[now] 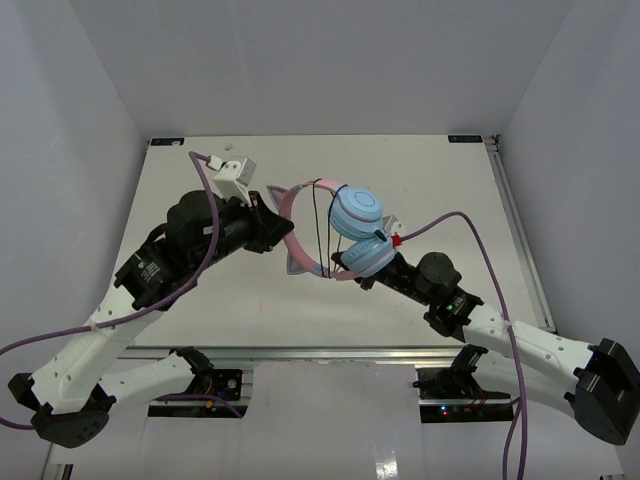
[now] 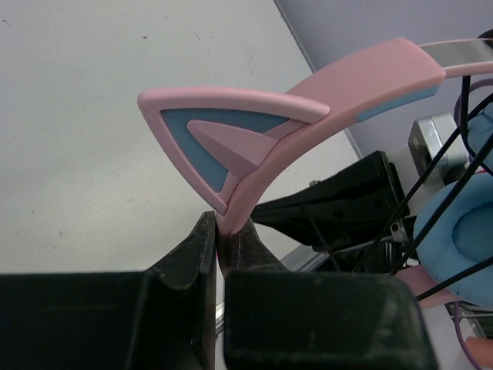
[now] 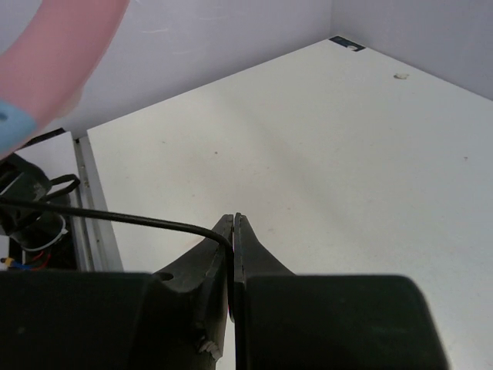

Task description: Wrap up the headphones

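The headphones [image 1: 345, 235] hang above the table [image 1: 430, 170] in the top view, with the left gripper [image 1: 274, 226] at the pink headband [image 1: 291, 230] and the right gripper [image 1: 368, 280] just below the blue ear cups [image 1: 357, 212]. From the left wrist, the left gripper [image 2: 223, 231] is clamped on the headband [image 2: 323, 92], directly under the cat ear [image 2: 208, 139]. From the right wrist, the right gripper [image 3: 233, 223] is pinched together on the thin black cord [image 3: 115, 218], which runs off to its left.

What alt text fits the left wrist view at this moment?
The left gripper is shut on the headphones at the pink band, just below a cat ear. A blue ear cup crossed by thin black cord shows at right.
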Controlling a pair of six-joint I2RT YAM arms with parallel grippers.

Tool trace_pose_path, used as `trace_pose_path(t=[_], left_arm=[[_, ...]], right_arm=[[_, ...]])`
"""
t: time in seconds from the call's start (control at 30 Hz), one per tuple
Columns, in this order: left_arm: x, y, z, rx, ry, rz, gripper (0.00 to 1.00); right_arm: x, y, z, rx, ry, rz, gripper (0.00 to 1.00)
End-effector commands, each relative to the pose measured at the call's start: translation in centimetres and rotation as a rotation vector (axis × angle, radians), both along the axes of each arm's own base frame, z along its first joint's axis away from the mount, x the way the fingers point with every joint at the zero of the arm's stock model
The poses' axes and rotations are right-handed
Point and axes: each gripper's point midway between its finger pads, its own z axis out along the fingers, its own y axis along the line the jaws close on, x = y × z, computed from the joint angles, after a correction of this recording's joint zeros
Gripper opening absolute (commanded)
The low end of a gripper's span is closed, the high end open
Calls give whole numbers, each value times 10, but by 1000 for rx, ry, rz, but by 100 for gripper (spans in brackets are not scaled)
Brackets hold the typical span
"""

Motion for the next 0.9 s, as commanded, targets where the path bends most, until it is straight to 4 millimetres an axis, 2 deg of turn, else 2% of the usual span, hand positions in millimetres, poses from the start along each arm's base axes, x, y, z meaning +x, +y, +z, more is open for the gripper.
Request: trace_pose_path(t=[0.0,0.07,0.2,0.37,0.4,0.5,0.67,0.87], left_arm=[[-52,-17,35,-85,-61,-294,0],[-57,-21,21,-58,-39,-337,0],[-65,-27,2,-32,-1,-409,0],[-64,-29,-19,5,35,-422,0],[-63,-29,-23,12,42,-420,0],[-56,-27,-30,41,50,-383,0],[-40,-25,-49,108,79,-317,0],[-11,-16,-94,253,136,-193,0]], right_arm=[[47,-23,6,-77,-33,-245,8],[53,-25,13,-69,-45,-280,9],[59,-25,33,-12,-83,-307,18],[60,-32,56,85,-130,-340,24],[59,-33,59,106,-140,-340,24],[49,-33,62,148,-172,-300,9],[42,-34,51,171,-180,-272,8],[51,-34,12,126,-145,-312,8]])
